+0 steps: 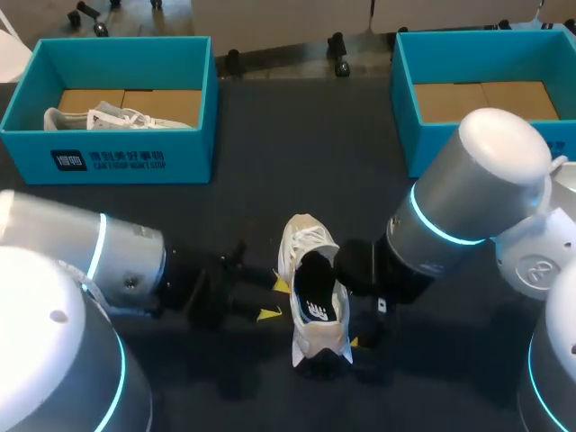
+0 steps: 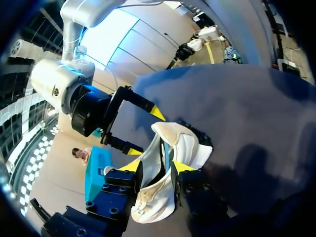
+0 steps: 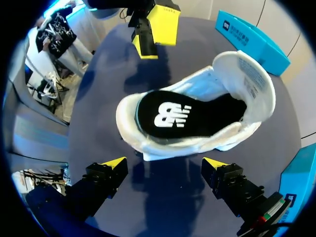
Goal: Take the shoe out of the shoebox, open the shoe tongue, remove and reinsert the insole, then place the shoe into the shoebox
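Note:
A white shoe (image 1: 310, 270) stands on the dark table, its tongue folded forward toward the toe. A black insole (image 3: 173, 116) with a white logo lies inside it. My left gripper (image 1: 274, 300) sits just off the shoe's left side, open, and both yellow tips stay outside the shoe wall. In its own view the shoe (image 2: 190, 145) shows in the gap between the fingers of the left gripper (image 2: 156, 166). My right gripper (image 3: 163, 165) stands wide open on the other side of the shoe (image 3: 237, 81), holding nothing. Across the shoe I see the left gripper (image 3: 154, 37).
A teal shoebox (image 1: 108, 153) stands at the back left with another white shoe (image 1: 117, 117) in it. A second teal shoebox (image 1: 405, 135) stands at the back right showing only its cardboard floor. Bare dark table lies between the boxes and the shoe.

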